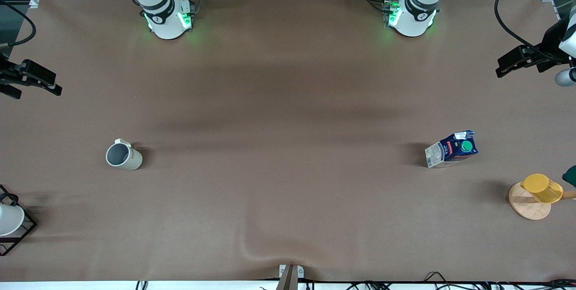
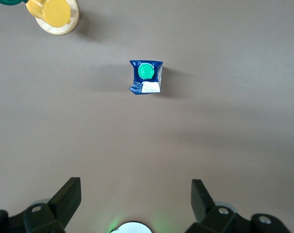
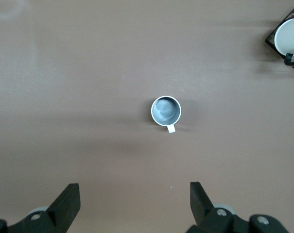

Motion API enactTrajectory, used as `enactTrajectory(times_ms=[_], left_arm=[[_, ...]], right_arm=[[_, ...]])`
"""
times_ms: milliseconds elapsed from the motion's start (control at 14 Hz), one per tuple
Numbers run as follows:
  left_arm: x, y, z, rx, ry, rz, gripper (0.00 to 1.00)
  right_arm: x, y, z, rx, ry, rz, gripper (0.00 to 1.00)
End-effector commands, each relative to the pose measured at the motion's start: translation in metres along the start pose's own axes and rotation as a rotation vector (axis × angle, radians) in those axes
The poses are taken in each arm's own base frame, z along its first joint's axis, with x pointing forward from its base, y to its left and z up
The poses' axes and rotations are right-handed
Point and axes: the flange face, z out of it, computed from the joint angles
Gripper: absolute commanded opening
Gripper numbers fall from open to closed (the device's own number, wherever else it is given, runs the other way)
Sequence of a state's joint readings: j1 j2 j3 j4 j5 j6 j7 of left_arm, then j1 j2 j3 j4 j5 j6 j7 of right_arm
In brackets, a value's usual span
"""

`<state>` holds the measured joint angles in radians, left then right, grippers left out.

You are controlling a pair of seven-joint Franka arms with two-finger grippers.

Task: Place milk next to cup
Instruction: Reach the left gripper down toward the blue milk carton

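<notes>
Front view: the milk (image 1: 451, 149), a boxy dark blue carton with a round green cap, stands upright on the brown cloth-covered table (image 1: 288, 101) toward the left arm's end, well apart from the cup (image 1: 123, 155), a smooth off-white mug toward the right arm's end. Left wrist view: the left gripper (image 2: 136, 196) hangs high over bare cloth near the milk (image 2: 146, 77), fingers spread wide and holding nothing. Right wrist view: the right gripper (image 3: 134, 200) hangs high over bare cloth, well apart from the milk, near the cup (image 3: 165, 110), equally wide open and empty.

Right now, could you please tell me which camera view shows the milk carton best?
The front view: the milk carton shows its side, label and green cap. The left wrist view sees it only from above; the right wrist view does not show it.
</notes>
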<state>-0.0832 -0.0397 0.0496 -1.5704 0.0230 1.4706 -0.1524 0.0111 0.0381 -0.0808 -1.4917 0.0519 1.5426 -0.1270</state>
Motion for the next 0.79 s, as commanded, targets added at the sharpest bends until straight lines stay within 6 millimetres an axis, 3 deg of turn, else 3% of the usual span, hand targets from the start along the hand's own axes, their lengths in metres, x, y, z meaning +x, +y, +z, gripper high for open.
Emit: enactTrajectory(times_ms=[0,143,286,500,714], left_arm=[[0.003,-0.001,-0.006,0.018,0.009,0.012,1.0],[0.005,-0.002,-0.003,0.022,0.004,0.01,1.0],[0.021,-0.007,0.018,0.02,-0.022,0.041,1.0],[0.056,-0.013,0.084,0.024,-0.014,0.044,1.0],[0.071,-0.013,0.143,0.016,0.033,0.04,1.0]], right_arm=[[-0.003,-0.001,0.002,0.001,-0.01,0.019,1.0],[-0.003,-0.001,0.002,0.001,-0.013,0.019,1.0],[-0.002,0.0,0.003,0.001,-0.016,0.015,1.0],[0.002,0.001,0.016,0.003,-0.046,0.013,1.0],[0.01,0.009,0.034,0.004,-0.078,0.023,1.0]])
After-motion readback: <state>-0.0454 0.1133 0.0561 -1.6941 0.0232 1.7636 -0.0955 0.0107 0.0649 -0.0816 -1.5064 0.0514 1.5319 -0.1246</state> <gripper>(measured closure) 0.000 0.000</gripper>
